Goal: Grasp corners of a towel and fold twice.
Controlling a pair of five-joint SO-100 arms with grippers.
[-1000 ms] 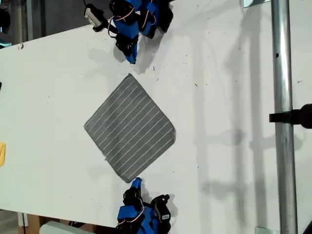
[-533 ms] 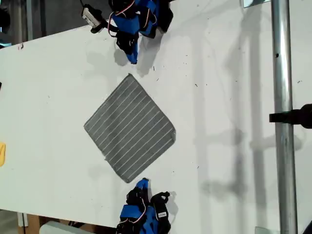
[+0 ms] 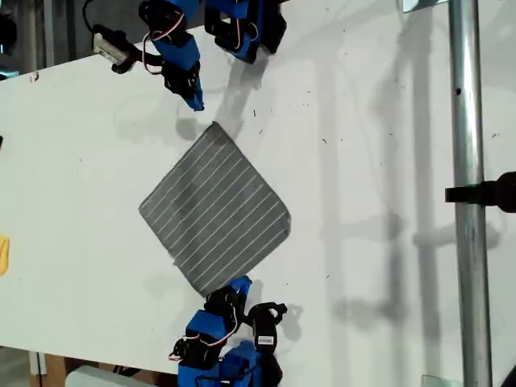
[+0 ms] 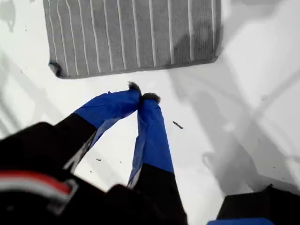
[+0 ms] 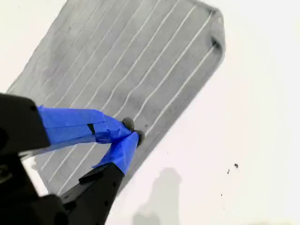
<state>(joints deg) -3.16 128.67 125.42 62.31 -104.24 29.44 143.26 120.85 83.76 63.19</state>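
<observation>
The towel [image 3: 214,214], gray with thin white stripes, lies flat as a diamond on the white table [image 3: 363,161]. My first gripper [image 3: 196,103] [image 4: 142,97] is shut over bare table, just short of the towel's far corner [image 3: 214,125] and toward the exterior view's left. In the first wrist view the towel [image 4: 136,33] lies beyond the fingertips, apart from them. My second gripper [image 3: 240,284] [image 5: 132,131] is shut, its tips over the towel [image 5: 131,65] just inside the edge near the exterior view's lower corner. No cloth looks pinched or lifted.
A metal pole [image 3: 466,242] with a black clamp [image 3: 484,193] runs down the exterior view's right side. A yellow object [image 3: 3,254] peeks in at that view's left edge. The table's edge slants along the upper left.
My first gripper swung toward the exterior view's left, beside the far corner. My second gripper advanced over the towel's near edge. The towel has not moved.
</observation>
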